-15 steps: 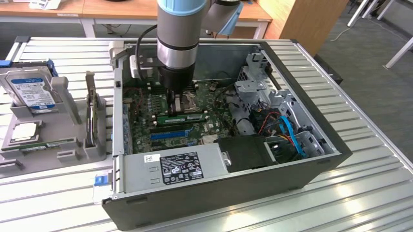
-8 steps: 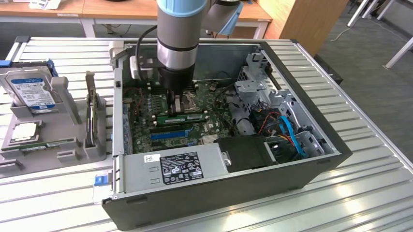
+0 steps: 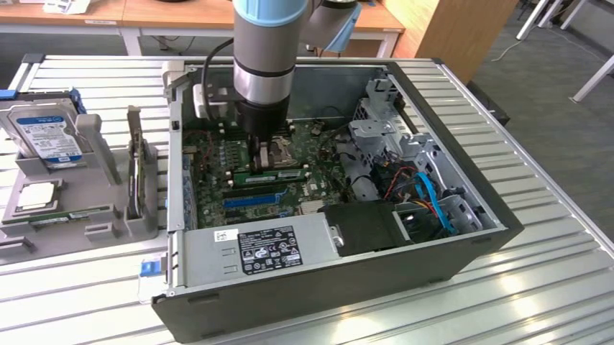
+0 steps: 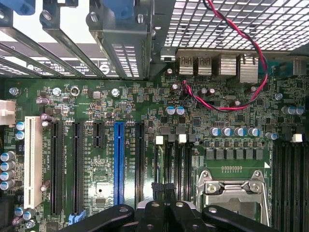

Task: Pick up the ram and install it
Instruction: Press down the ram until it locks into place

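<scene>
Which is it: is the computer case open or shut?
Open: the computer case lies with its side panel off, and the green motherboard shows inside.

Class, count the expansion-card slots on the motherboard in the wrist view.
6, side by side: a white slot, two long black slots, a short black slot, a blue slot, another long black slot. The claw may hide others.
</scene>
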Robot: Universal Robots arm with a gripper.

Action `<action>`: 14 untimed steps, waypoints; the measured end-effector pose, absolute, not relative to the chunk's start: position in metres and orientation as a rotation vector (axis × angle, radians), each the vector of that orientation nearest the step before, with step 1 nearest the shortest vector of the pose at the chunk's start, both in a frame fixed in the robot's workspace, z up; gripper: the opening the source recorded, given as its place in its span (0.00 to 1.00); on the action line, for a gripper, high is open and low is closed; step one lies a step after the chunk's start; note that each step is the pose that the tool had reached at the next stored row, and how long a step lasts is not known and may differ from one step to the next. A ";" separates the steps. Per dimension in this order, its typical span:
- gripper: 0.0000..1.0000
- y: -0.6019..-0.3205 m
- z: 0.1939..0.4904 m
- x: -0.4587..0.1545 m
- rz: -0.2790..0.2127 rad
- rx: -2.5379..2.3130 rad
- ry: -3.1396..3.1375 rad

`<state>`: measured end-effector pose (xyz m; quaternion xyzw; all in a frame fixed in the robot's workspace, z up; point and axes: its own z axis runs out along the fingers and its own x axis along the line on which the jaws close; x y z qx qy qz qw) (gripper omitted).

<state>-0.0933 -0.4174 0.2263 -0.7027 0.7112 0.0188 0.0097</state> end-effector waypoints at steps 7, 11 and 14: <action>0.10 -0.417 0.225 -0.093 0.059 -2.194 2.221; 0.10 -0.418 0.224 -0.093 0.059 -2.194 2.221; 0.10 -0.418 0.224 -0.093 0.059 -2.194 2.221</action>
